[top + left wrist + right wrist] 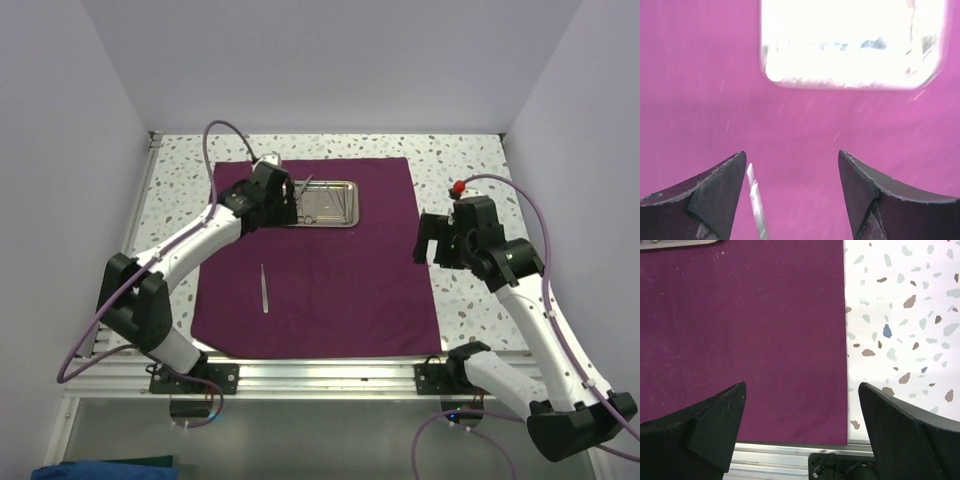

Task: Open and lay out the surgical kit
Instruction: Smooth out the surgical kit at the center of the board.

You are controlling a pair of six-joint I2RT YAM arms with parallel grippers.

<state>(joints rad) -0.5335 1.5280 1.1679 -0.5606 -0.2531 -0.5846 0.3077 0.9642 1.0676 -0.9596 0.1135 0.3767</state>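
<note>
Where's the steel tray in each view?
Top external: steel tray on the far half of the maroon cloth, left of centre.
Left wrist: overexposed white rectangle at top centre.
Right wrist: only a grey sliver at the top-left edge, likely its rim.
Shared landmark: the maroon cloth, under the tray in all three.

1 cloth (330, 280), 1 tray (340, 183), 1 loose tweezers (264, 290).
</note>
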